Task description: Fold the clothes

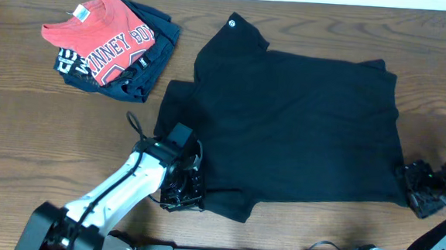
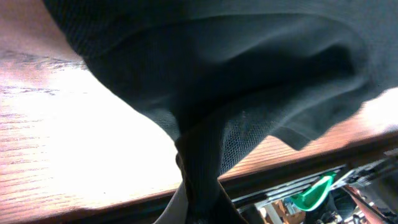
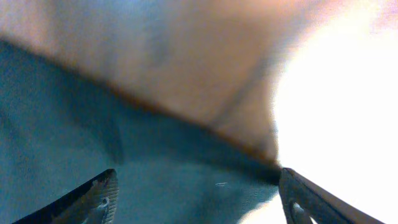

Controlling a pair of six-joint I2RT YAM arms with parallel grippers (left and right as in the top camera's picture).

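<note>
- The black T-shirt (image 1: 293, 121) lies spread mostly flat on the wooden worktop (image 1: 36, 129), right of centre in the overhead view. Its small white logo mark (image 1: 231, 22) is at the far left corner.
- The shirt's near left corner is bunched where the left pincer (image 1: 182, 186) meets it. In the left wrist view the black fabric (image 2: 249, 74) is gathered into a narrow bundle that runs down into the pincer and hangs raised above the wood. The pincer appears clamped tight on the cloth, though its fingers are hidden.
- The right pincer (image 1: 424, 192) sits at the shirt's near right corner. In the right wrist view its fingers (image 3: 93, 199) stand wide apart, with the shirt's edge lying between them and nothing gripped.
- Well apart, at the far left of the worktop, a red T-shirt (image 1: 97, 32) with white lettering lies on top of a navy garment (image 1: 145, 66).
</note>
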